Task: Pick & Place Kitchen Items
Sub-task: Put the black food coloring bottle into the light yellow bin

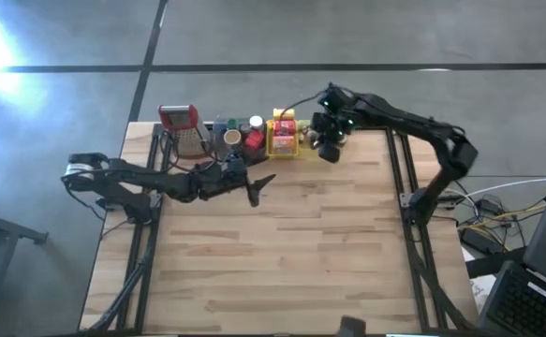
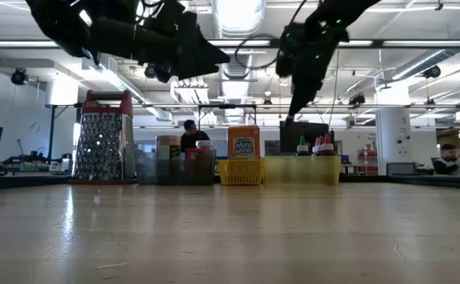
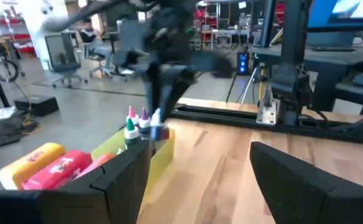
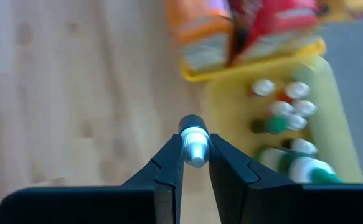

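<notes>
Right gripper (image 4: pixel 194 163): pinched on a small bottle (image 4: pixel 193 147) with a pale, rounded cap; the bottle is held in the air between the two dark, wedge-shaped fingertips.
Beneath the right gripper: bare wooden table (image 4: pixel 75 93), pale planks with visible grain.
Just beside the held bottle: a translucent yellow-green tray (image 4: pixel 330 93) is seen, holding several upright bottles (image 4: pixel 281 109) with white, red and green caps, packed close together.
Next tray along: a yellow tray (image 4: pixel 256 65) holding orange and red packets (image 4: pixel 231 25); shapes are blurred.
Left gripper (image 1: pixel 254 187): fingers spread wide with nothing between them, held above the table, just in front of the row of trays.
Ahead of the left gripper: the other arm is seen hanging over the bottle tray.
Far end of the row: a metal grater (image 2: pixel 102 142) with a red top, upright, perforated face.
Between grater and yellow tray: a grey tray (image 2: pixel 174 170) with tins and jars; contents cannot be told apart.
Obstructions: the trays' walls stand close around the bottles.
</notes>
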Action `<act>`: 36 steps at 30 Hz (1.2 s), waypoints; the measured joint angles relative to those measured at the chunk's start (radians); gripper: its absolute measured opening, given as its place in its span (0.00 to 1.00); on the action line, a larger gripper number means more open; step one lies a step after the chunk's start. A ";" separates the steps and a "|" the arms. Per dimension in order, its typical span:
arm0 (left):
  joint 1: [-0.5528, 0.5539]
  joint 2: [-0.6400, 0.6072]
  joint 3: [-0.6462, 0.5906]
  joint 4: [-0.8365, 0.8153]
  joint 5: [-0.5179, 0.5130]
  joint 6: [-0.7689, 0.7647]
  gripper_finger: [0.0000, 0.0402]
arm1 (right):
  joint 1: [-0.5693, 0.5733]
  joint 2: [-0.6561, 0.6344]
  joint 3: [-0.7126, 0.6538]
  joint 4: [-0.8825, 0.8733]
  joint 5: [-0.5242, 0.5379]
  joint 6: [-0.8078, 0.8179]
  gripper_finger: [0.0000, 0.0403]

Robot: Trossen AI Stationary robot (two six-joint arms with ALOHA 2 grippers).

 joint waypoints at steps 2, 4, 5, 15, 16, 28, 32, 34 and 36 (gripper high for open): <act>0.005 -0.001 0.002 0.004 0.001 0.026 0.70 | -0.017 0.063 0.060 -0.034 0.041 -0.005 0.13; 0.014 -0.003 0.012 0.018 0.001 0.095 0.70 | -0.029 0.116 0.112 -0.066 0.084 -0.017 0.13; 0.020 -0.003 0.023 0.021 0.000 0.148 0.70 | -0.037 0.139 0.134 -0.072 0.095 -0.024 0.13; 0.045 -0.011 0.039 -0.005 -0.094 0.225 0.70 | -0.073 0.285 0.248 -0.069 0.102 -0.042 0.13; 0.051 -0.011 0.039 -0.005 -0.100 0.226 0.70 | -0.072 0.296 0.254 -0.070 0.102 -0.049 0.13; 0.083 -0.011 0.039 -0.007 -0.098 0.225 0.70 | -0.073 0.344 0.270 -0.062 0.101 -0.054 0.13; 0.084 -0.011 0.040 -0.006 -0.098 0.225 0.70 | -0.073 0.358 0.268 -0.063 0.101 -0.053 0.13; 0.084 -0.011 0.040 -0.006 -0.098 0.224 0.70 | -0.073 0.365 0.268 -0.062 0.101 -0.053 0.14; 0.084 -0.011 0.040 -0.006 -0.098 0.223 0.70 | -0.073 0.373 0.266 -0.061 0.101 -0.053 0.14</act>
